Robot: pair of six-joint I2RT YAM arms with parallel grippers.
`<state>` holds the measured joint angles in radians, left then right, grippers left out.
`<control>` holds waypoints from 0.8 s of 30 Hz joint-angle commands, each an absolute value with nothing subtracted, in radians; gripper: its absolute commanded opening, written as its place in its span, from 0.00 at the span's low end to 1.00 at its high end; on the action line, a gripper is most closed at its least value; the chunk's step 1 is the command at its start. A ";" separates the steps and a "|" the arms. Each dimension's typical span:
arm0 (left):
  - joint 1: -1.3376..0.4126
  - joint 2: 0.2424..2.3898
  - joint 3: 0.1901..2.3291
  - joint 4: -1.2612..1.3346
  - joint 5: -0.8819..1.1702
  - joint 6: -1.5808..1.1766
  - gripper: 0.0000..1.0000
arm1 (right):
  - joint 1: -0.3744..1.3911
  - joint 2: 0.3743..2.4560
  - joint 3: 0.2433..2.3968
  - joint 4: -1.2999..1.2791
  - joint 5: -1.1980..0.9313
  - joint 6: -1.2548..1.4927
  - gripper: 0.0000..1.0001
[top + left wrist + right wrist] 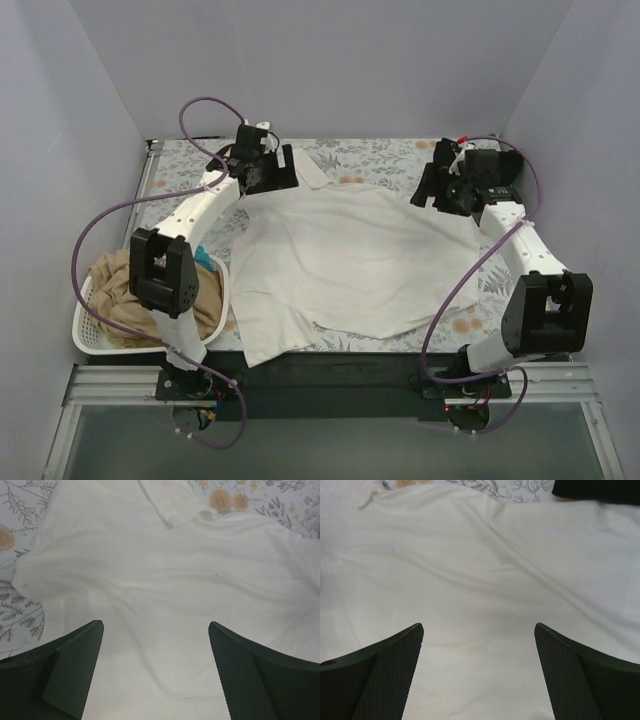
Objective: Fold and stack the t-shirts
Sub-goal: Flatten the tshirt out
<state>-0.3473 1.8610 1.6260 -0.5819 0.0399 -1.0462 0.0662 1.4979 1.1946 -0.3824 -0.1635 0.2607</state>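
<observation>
While the white t-shirt [350,265] lies spread out in the middle of the flowered tabletop [370,155], both arms reach over its far edge. The left gripper [156,626] is over the cloth near the collar [167,505], its fingers wide apart and holding nothing. The right gripper [479,626] is over the far right part of the same shirt, fingers also apart and empty. At the left tabletop edge, the tan t-shirt [125,290] sits crumpled inside the white laundry basket [90,335].

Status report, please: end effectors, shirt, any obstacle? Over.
Left end effector open, right end effector open, both above white t-shirt. Shirt spread out, not yet folded. Tan t-shirt in basket. No obstacle seen.
</observation>
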 commanded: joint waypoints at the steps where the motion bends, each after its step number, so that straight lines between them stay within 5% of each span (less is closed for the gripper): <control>1: -0.359 1.763 1.455 -0.597 0.014 -1.058 0.86 | 0.089 1.462 1.099 -0.413 -0.197 0.285 0.98; 11: -0.420 1.637 1.109 -0.489 -0.006 -1.106 0.85 | 0.204 1.417 0.878 -0.368 -0.107 0.350 0.98; 24: -0.419 1.799 1.131 -0.491 -0.057 -1.066 0.86 | 0.209 1.617 0.897 -0.348 -0.020 0.351 0.98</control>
